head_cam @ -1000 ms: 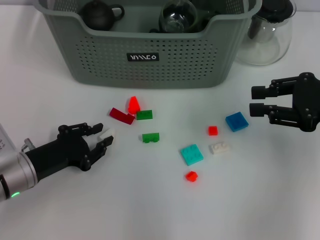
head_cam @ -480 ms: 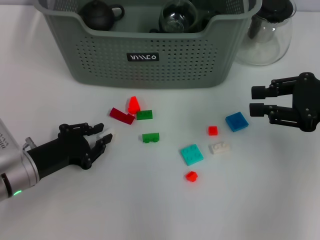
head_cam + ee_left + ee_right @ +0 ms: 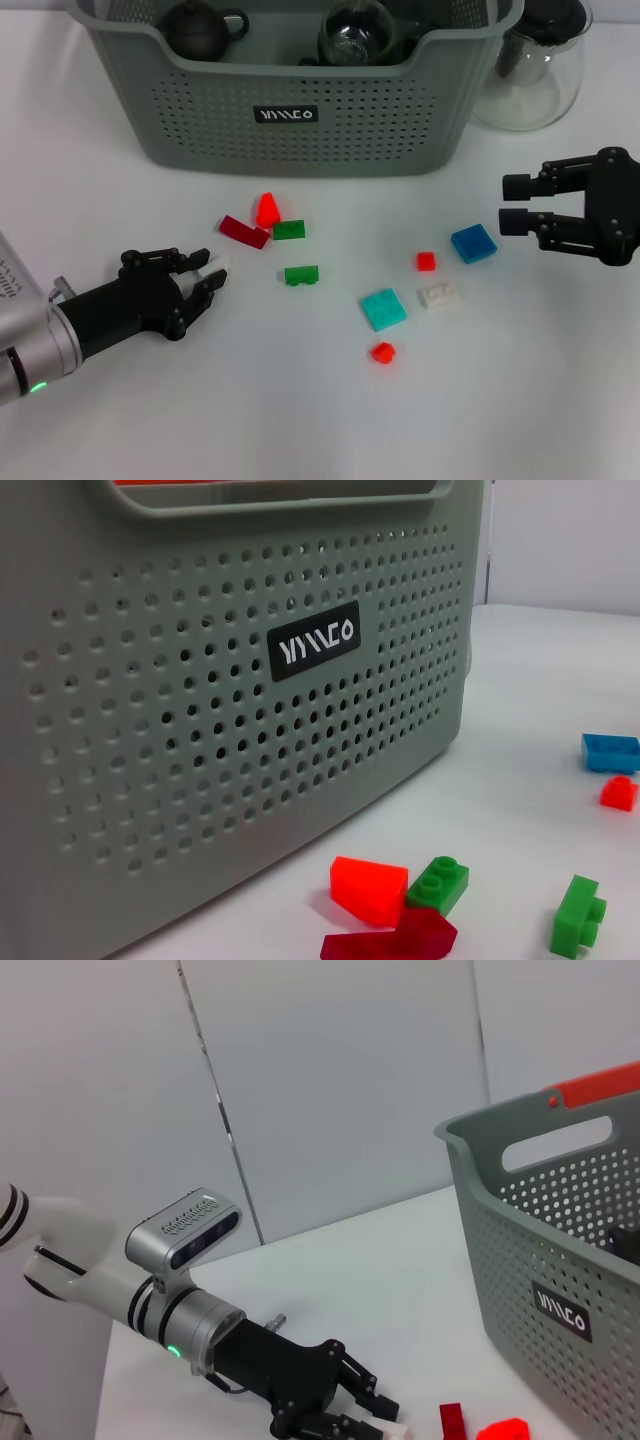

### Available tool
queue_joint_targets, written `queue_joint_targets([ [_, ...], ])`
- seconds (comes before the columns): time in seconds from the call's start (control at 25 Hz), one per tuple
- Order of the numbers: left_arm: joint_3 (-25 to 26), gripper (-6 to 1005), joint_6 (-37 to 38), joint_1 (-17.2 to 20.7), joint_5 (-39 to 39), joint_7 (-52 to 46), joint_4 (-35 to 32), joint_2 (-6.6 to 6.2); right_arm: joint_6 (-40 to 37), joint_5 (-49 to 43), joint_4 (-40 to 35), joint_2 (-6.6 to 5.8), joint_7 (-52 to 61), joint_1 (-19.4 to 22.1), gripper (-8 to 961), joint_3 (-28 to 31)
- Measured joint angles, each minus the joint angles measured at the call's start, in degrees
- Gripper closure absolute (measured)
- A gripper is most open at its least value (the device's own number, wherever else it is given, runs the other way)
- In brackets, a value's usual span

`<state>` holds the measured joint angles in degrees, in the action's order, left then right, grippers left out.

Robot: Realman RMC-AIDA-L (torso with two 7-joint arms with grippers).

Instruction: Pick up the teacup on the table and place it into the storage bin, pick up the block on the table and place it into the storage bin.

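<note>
The grey-green storage bin (image 3: 300,110) stands at the back of the table; it also shows in the left wrist view (image 3: 200,680) and the right wrist view (image 3: 560,1250). A dark teapot (image 3: 197,28) and a clear glass vessel (image 3: 357,30) lie in it. My left gripper (image 3: 208,275) is low at the table's front left, its fingers part open around a small white block (image 3: 216,264). It also shows in the right wrist view (image 3: 375,1415). My right gripper (image 3: 512,203) is open and empty, hovering at the right beside a blue block (image 3: 473,243).
Loose blocks lie before the bin: a red wedge (image 3: 267,209), a dark red one (image 3: 243,231), two green ones (image 3: 289,230) (image 3: 301,275), a teal plate (image 3: 384,309), a white one (image 3: 439,296), small red ones (image 3: 426,261) (image 3: 382,352). A glass pitcher (image 3: 535,65) stands at the back right.
My left gripper's fingers have closed further around the white block, which now shows less, and the arm has sunk slightly. The right arm has not moved.
</note>
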<state>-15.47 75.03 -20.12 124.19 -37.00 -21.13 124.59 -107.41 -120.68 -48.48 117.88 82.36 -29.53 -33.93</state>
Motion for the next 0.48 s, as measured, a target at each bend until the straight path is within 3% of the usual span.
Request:
queue_joint_targets([
  [0.48,-0.1,806,-0.2,-0.4,0.4,-4.2,-0.2,0.04,-0.1,0.0,0.2,-0.15,0.1,0.1,541,0.0],
])
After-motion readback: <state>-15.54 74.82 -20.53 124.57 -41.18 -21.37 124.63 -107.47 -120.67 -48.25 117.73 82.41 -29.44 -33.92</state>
